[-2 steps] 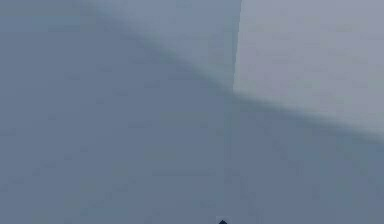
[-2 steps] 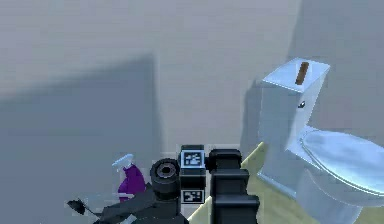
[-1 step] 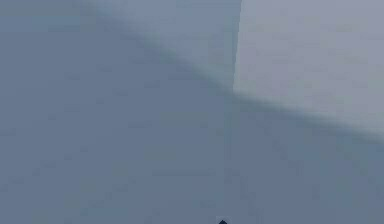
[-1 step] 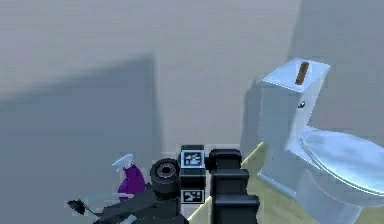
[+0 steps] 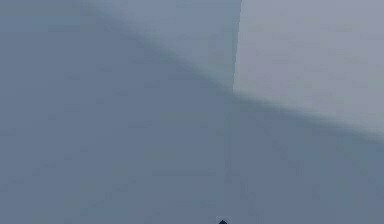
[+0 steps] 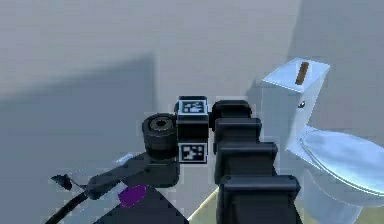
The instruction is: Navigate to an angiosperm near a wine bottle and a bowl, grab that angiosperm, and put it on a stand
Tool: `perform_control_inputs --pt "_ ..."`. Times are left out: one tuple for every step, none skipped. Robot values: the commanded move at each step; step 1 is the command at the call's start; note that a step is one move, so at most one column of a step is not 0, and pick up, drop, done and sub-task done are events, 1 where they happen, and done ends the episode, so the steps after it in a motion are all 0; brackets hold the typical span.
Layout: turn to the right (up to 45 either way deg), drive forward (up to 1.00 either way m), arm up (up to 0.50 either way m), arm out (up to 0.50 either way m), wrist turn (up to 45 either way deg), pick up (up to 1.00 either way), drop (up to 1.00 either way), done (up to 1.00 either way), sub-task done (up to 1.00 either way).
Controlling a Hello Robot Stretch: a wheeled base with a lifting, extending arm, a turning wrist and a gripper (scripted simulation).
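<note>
In the arm side view my arm (image 6: 245, 165) rises as a dark bar from the bottom edge, with two white marker squares (image 6: 192, 128) at its far end. The gripper (image 6: 75, 192) reaches to the left from its round dark body (image 6: 160, 150), its thin fingers (image 6: 95, 180) against a bare grey wall. A small purple blob (image 6: 130, 196) shows below the gripper. I cannot tell whether the gripper holds anything.
A white toilet (image 6: 335, 155) stands at the arm side view's right, with a short brown upright thing (image 6: 301, 73) on its tank (image 6: 288, 98). In the forward view a plain wall (image 5: 110, 120) is close ahead, with a wall corner (image 5: 236, 60) right of the middle.
</note>
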Motion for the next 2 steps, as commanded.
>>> perform_control_inputs --pt "0.0 0.00 0.00 -0.08 0.0 0.00 0.00 0.00 0.00" --pt "0.0 0.00 0.00 0.00 0.0 0.00 0.00 1.00 0.00"
